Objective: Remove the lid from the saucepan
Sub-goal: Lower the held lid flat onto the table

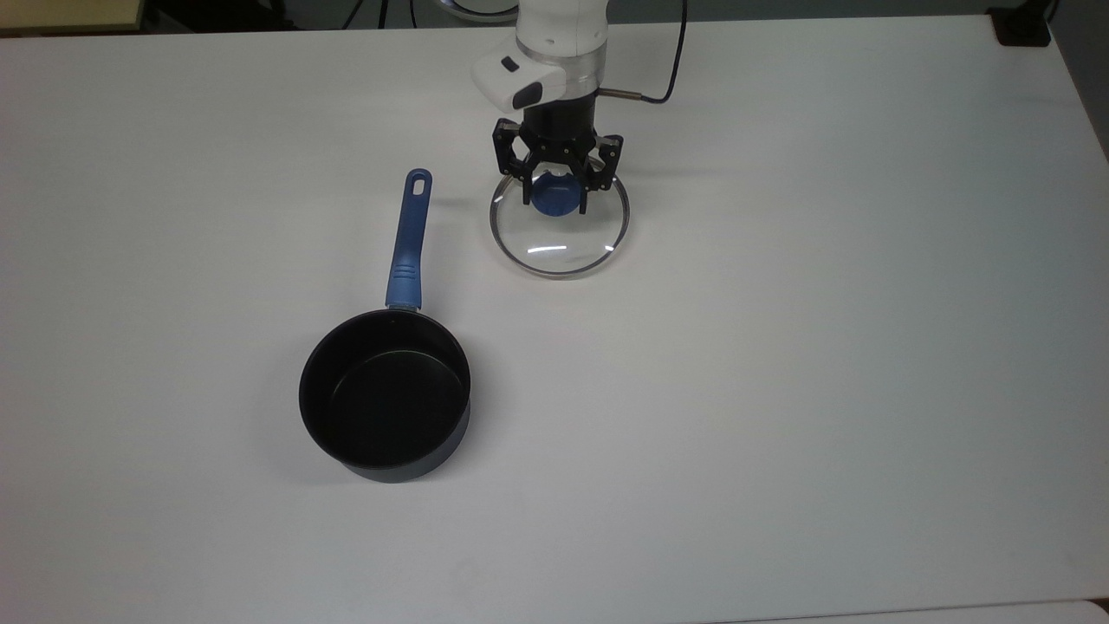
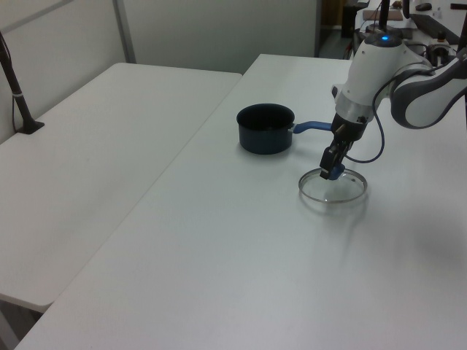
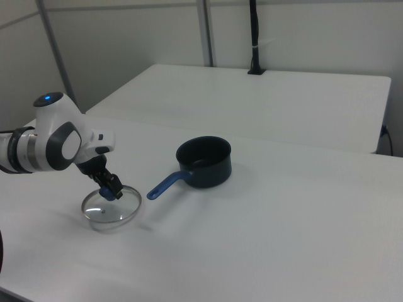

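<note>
White desk (image 1: 780,390) carries the open saucepan (image 1: 385,396), black inside, its blue handle pointing toward the lid (image 1: 560,232). Off the pan, the lid is held well apart just above the desk, its blue knob gripped between the closed pincer (image 1: 556,192).

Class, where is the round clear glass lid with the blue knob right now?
In the top view, the glass lid is right of the saucepan's blue handle, its knob between the pincer's fingers.

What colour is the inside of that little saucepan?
Black inside the saucepan, seen best in the top view.
</note>
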